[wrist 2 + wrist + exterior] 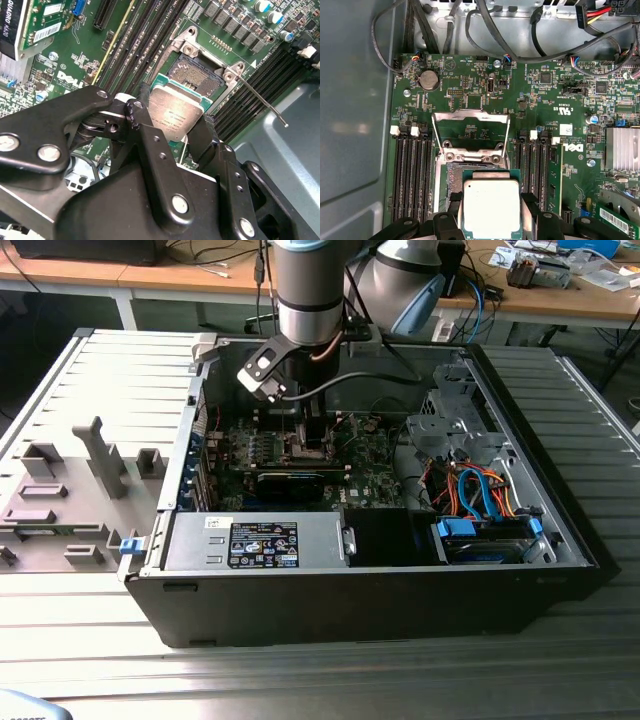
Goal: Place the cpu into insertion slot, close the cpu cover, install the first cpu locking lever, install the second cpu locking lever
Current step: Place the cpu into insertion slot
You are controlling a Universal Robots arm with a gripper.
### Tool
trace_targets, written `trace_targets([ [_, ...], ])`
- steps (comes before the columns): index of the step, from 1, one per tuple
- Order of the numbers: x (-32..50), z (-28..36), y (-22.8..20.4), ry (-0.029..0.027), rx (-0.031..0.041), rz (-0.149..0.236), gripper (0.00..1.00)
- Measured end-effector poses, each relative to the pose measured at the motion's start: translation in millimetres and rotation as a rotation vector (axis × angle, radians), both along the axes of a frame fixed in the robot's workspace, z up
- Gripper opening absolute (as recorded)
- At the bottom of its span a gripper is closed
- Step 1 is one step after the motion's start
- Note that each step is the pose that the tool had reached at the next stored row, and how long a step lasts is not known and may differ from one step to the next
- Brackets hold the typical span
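The black gripper (175, 122) pinches the flat silver-grey square cpu (176, 112) by its edges above the dark, silver-rimmed insertion slot (197, 70), where slight misalignment risks crooked seating and crushed contacts.

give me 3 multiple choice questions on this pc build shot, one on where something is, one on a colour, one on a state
1. Where is the cpu?
A) held in the pincer at the insertion slot
B) lying on the table outside the case
C) seated under a shut cover

2. What colour is the motherboard?
A) blue
B) green
C) red

3. How does the cpu cover stand?
A) shut flat over the slot
B) swung up open
C) taken off the board

Answers:
1 A, the pincer clamps its edges in both wrist views.
2 B, the board is green all around the slot.
3 B, its frame stands raised off the slot in the first wrist view.
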State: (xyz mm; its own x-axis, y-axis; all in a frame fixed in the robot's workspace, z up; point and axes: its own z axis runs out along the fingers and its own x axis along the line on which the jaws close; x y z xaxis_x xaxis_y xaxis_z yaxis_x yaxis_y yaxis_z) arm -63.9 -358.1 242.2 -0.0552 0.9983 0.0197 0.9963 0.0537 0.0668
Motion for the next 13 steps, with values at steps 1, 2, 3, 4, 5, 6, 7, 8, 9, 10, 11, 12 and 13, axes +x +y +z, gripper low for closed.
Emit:
trace_targets([
  [1, 0.0, -0.2, 0.0, 0.0, 0.0, 0.0, 0.55],
  [2, 0.0, -0.4, 0.0, 0.0, 0.0, 0.0, 0.55],
  [3, 0.0, -0.6, 0.0, 0.0, 0.0001, 0.0, 0.55],
  [4, 0.0, -0.7, 0.0, 0.0, 0.0, 0.0, 0.55],
  [5, 0.0, -0.9, 0.0, 0.0, 0.0001, 0.0, 0.55],
  [6, 0.0, -1.0, 0.0, 0.0, 0.0, 0.0, 0.55],
  [7, 0.0, -1.3, 0.0, 0.0, 0.0001, 0.0, 0.55],
  [8, 0.0, -1.4, 0.0, 0.0, 0.0001, 0.0, 0.55],
  [9, 0.0, -1.5, 0.0, -0.0001, 0.0001, 0.0, 0.55],
  [10, 0.0, -1.6, 0.0, 0.0, 0.0001, 0.0, 0.55],
  [11, 0.0, -1.8, 0.0, 0.0, 0.0, 0.0, 0.55],
  [12, 0.0, -1.9, 0.0, 0.0, 0.0001, 0.0, 0.55],
  [13, 0.0, -2.1, 0.0, 0.0, 0.0001, 0.0, 0.55],
])
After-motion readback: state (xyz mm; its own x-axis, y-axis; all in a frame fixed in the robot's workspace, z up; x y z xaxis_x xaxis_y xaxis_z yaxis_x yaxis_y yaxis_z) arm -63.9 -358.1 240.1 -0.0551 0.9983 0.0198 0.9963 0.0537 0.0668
